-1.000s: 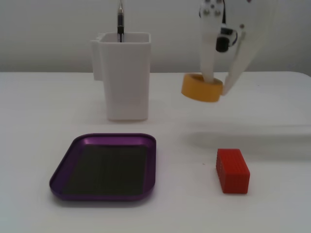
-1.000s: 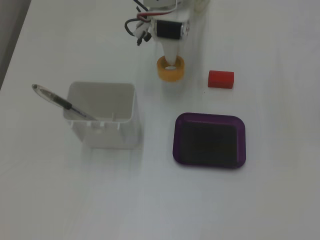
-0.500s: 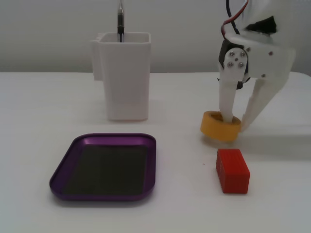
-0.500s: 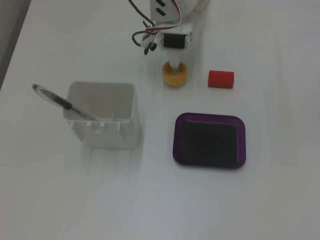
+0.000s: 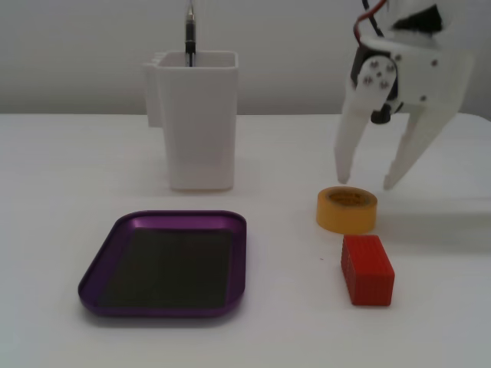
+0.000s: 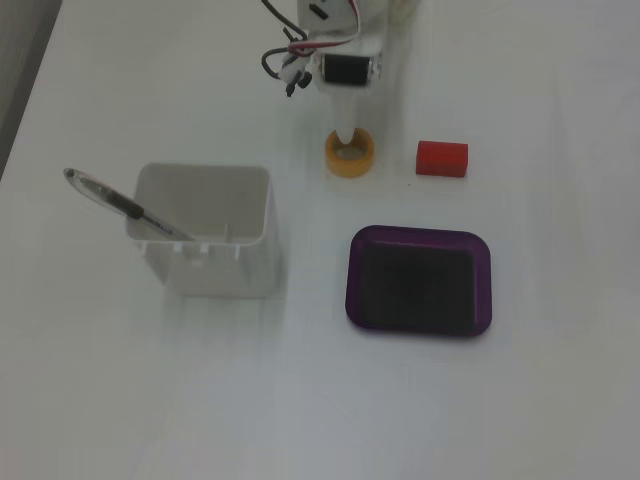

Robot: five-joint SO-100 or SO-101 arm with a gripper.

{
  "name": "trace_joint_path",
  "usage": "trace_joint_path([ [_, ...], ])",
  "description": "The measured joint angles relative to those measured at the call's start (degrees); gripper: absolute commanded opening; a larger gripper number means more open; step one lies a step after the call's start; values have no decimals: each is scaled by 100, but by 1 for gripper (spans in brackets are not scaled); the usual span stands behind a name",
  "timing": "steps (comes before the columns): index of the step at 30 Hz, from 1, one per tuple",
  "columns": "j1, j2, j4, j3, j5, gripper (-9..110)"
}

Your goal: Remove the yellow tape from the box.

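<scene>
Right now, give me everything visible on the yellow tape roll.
The small thick roll of orange-yellow tape lies flat on the white table, hollow centre facing up, with faint print on its top face. It sits outside the shallow purple metallic tray, just behind the red ribbed block in the front fixed view; whether the two touch is unclear. The open white gripper hangs just above the roll, not touching it.
</scene>
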Motion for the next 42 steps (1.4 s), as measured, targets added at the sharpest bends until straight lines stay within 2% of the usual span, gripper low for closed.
trace_joint_path([
  [6, -70, 1160, 1099, -914, 9, 13],
  [11, -79, 2470, 1318, -826, 9, 13],
  [28, 0, 7620, 773, 4368, 18, 12],
  [34, -18, 7708, 747, 5115, 44, 12],
  [38, -18, 7708, 747, 5186, 44, -1],
  [42, -18, 7708, 747, 5194, 44, -1],
])
